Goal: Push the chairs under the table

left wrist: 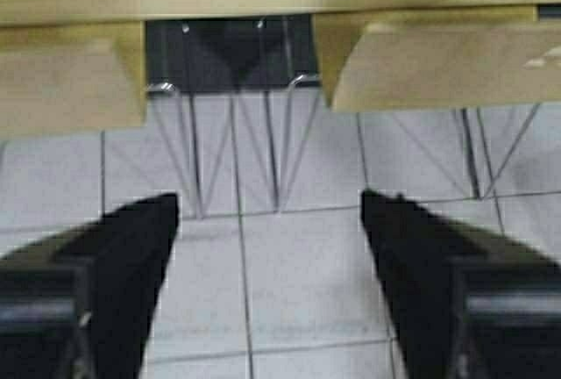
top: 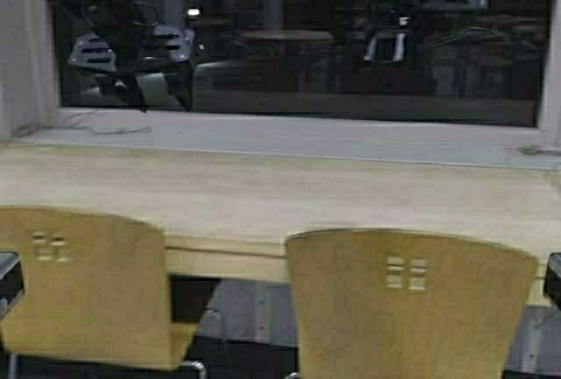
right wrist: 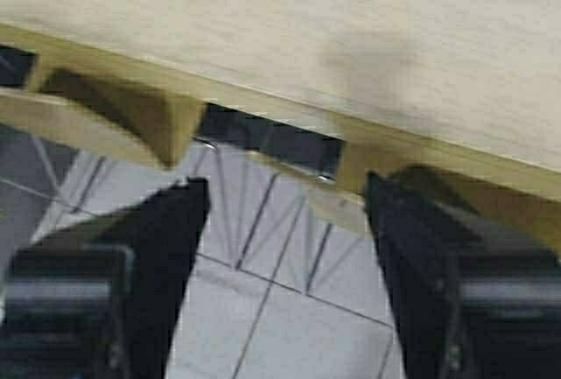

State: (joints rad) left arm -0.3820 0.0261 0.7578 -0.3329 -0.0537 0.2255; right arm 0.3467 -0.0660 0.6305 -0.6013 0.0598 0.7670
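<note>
Two mustard-yellow moulded chairs face a long table (top: 263, 190), backrests toward the camera in the high view. Left chair (top: 83, 287): curved backrest, a cluster of small square cutouts near its top, a thin chrome tube leg showing below. Right chair (top: 408, 309): same build, four square cutouts clear at centre top of the backrest. Both backrests stand just at the near edge of the table, overlapping its pale yellow lip; the seats reach in beneath the top (wrist views show this better).

Table top is light beige wood-look with a thick pale edge, running the full width of the view. Behind it a grey sill (top: 307, 138) and a dark window (top: 298, 46) with reflections.

Left gripper (left wrist: 267, 221): fingers spread wide, nothing between them, hanging over white floor tiles (left wrist: 289, 274) and pointed at the gap between the two chairs. Chrome legs (left wrist: 188, 151) cross under the table edge in that gap.

Right gripper (right wrist: 285, 221): fingers likewise spread apart, holding nothing, aimed at the underside of the table edge with the yellow seat edges to either side.

In the high view both arms and their grippers show, at the top of the frame, in front of the dark window.

No containers seen.
</note>
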